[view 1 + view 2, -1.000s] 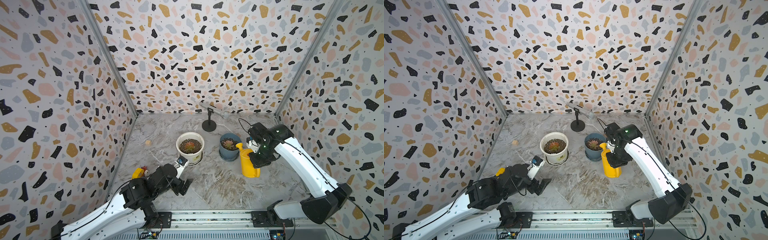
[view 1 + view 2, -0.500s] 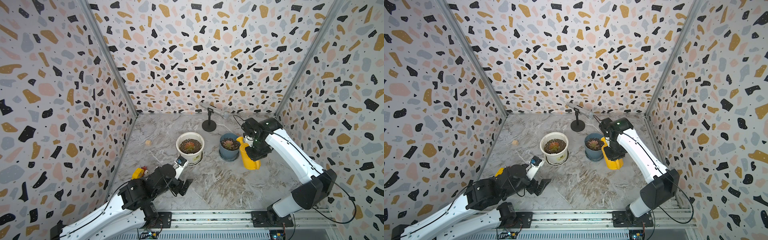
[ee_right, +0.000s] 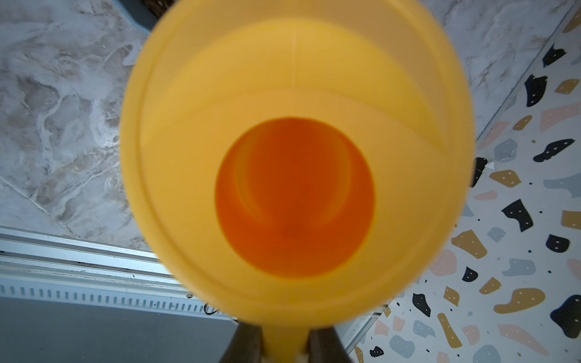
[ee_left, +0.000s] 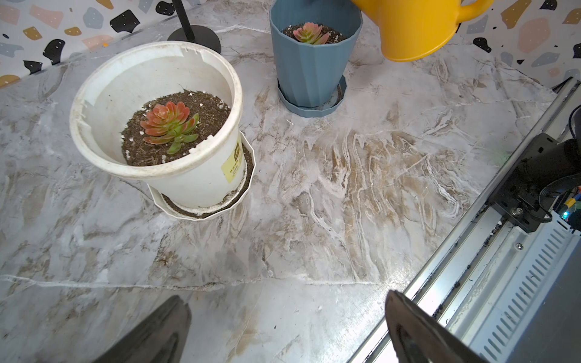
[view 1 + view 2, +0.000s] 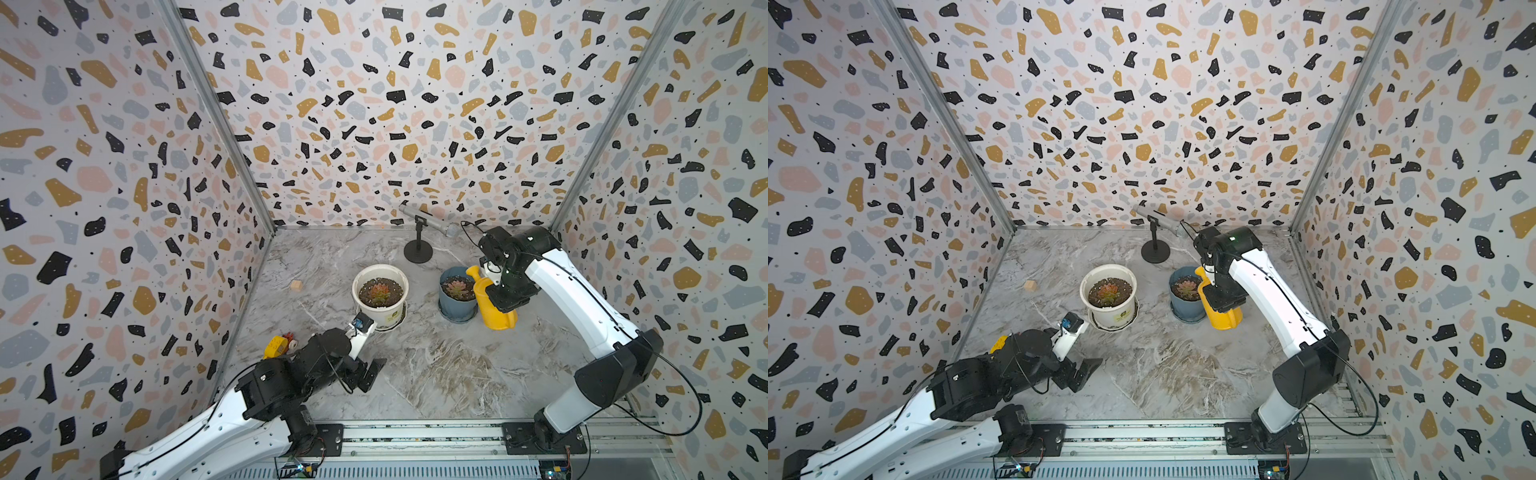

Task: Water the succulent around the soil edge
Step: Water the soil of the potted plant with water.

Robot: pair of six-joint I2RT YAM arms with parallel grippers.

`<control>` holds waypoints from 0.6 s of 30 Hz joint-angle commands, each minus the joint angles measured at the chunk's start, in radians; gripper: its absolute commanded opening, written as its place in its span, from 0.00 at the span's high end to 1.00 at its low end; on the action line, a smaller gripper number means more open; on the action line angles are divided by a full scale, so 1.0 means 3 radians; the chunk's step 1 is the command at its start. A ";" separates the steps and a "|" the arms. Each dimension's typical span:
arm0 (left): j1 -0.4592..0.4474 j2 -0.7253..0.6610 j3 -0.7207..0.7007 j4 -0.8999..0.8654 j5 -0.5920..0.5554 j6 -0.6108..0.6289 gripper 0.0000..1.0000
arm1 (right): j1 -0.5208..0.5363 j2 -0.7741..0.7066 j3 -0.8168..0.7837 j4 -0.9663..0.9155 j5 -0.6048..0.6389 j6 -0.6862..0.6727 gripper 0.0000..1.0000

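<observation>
A yellow watering can (image 5: 496, 311) hangs tilted just right of the blue pot (image 5: 455, 309). Its spout (image 5: 473, 272) reaches over that pot's right rim, beside a small pink-green succulent (image 5: 457, 287) in dark soil. My right gripper (image 3: 284, 344) is shut on the can's handle, and the can (image 3: 292, 94) fills the right wrist view. No water stream shows. Another succulent (image 5: 380, 293) grows in the white pot (image 5: 384, 319) to the left. Well above the table near the front, my left gripper (image 4: 286, 327) stands open with nothing between its fingers.
A microphone on a round black stand (image 5: 417, 249) stands behind the pots near the back wall. Over by the left wall lie a small wooden cube (image 5: 296, 285) and a yellow toy (image 5: 274, 345). A metal rail (image 5: 415, 432) runs along the front edge.
The right arm has shifted the raised watering can a little, with the spout over the blue pot's rim. The left arm has not moved.
</observation>
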 commanded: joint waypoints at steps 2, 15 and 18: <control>0.0021 -0.0023 0.0007 0.0034 0.0037 -0.0021 0.00 | 0.0050 0.0066 0.0204 -0.0232 0.0086 -0.0051 1.00; 0.0024 -0.0006 0.0005 0.0035 0.0034 -0.0020 0.00 | 0.0181 0.0150 0.0326 -0.0277 0.0049 -0.0037 1.00; 0.0022 -0.0003 0.0003 0.0038 0.0034 -0.0020 0.00 | 0.0182 0.0136 0.0305 -0.0275 0.0058 -0.0040 1.00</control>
